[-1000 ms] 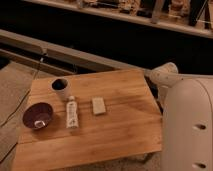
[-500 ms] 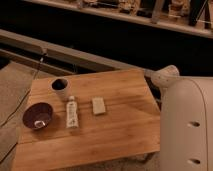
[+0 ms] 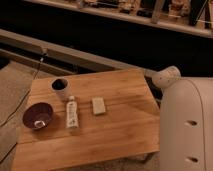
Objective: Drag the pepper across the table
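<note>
Status: the gripper is out of sight, hidden behind the robot's white body at the right of the view. The claw is clenched. I can't say whether anything is in it.

I can't find the pepper. There's nothing orange on the table (image 3: 115, 135). It could be in the dark bowl (image 3: 28, 111) at the left edge, where there's a pale patch I can't resolve, or it could be outside the view.

Layout: everything is clustered on the left half of the table.
- The white cup (image 3: 60, 88) stands upright at upper left.
- The bowl is below the cup, near the left edge.
- The white bottle stands upright just right of the bowl, long axis running up-down in frame.
- The pale block (image 3: 98, 105) lies flat right of the bottle, apart from it.

My read is that the right half is bare wood left as the lane for a drag, with the props parked out of the way.

Arm pose: only one rounded white arm link (image 3: 166, 77) shows, at the right edge by the table's far right corner. It angles up-left from the robot body (image 3: 187, 125), which fills the lower right. The link is beside the table, not over it. The arm looks tucked, with no reach under way.

Drag not started, as far as I can judge. I need to locate the pepper before committing to any approach.
</note>
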Tool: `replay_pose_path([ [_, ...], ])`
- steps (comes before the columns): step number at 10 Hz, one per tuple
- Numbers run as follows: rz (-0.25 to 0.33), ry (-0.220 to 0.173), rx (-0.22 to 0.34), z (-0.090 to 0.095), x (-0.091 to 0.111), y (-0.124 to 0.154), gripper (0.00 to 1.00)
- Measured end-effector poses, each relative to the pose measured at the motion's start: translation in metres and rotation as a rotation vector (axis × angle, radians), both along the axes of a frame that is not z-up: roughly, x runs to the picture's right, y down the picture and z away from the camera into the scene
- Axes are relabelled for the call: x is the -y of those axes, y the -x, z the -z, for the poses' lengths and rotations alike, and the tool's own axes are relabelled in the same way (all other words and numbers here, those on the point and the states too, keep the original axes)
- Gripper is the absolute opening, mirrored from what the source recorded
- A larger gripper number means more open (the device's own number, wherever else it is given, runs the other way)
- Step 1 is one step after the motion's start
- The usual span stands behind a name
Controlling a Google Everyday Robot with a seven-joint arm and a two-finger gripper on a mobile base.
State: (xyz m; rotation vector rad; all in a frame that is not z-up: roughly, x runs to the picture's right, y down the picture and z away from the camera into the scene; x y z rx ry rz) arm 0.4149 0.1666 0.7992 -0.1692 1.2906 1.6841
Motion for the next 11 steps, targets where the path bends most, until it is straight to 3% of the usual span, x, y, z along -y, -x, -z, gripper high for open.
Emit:
replay_pose_path([
  [8,-0.003,0.03,-0.061,0.011,-0.009,-0.019,0.01],
  [9,-0.003,0.033,-0.063,0.011,-0.01,-0.019,0.04],
  [11,-0.004,0.036,-0.06,0.009,-0.009,-0.017,0.23],
])
